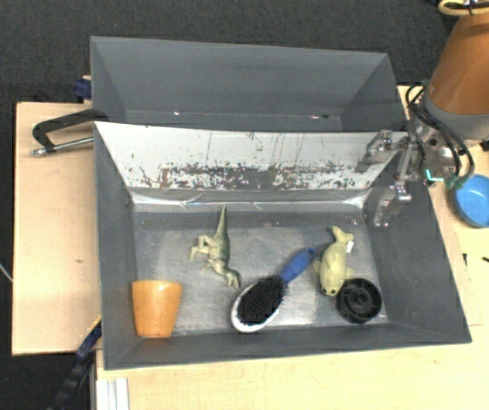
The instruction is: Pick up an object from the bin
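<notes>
A grey metal bin is seen from above, with the gripper hanging high beside the right wall near the back corner; whether it is released or clenched cannot be told. The pick looks not yet begun. A pale yellow toy animal and a black round cap lie nearest below it, just beside a blue-handled brush, while a toy dinosaur and an orange cup lie farther left. The back of the floor is only partly open, but the cap and cup sit close to the front corners, leaving little room there.
</notes>
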Motion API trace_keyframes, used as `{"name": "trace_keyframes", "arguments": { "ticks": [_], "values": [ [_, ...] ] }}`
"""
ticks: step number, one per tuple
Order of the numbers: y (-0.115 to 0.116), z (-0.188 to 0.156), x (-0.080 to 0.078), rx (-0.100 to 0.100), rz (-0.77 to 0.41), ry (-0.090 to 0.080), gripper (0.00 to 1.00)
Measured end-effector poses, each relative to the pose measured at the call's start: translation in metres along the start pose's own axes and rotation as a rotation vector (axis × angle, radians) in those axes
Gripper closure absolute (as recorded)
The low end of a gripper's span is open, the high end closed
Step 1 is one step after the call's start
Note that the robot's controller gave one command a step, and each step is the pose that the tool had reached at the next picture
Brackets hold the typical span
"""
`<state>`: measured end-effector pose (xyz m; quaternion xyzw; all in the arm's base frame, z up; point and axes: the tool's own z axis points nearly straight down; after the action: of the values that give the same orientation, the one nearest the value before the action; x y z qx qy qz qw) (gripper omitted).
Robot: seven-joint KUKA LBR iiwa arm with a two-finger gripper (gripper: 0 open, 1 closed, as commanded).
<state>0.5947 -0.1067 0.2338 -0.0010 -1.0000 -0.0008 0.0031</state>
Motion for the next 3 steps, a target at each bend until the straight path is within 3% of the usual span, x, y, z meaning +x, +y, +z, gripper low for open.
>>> {"name": "trace_keyframes", "arguments": {
  "ticks": [1, 2, 3],
  "values": [
    [0.026, 0.13, 0.006, -0.001, -0.1, -0.002, 0.0],
    [0.037, 0.154, 0.018, 0.005, -0.216, -0.03, 0.0],
    [0.037, 0.157, 0.024, 0.002, -0.218, -0.003, 1.0]
  ]
}}
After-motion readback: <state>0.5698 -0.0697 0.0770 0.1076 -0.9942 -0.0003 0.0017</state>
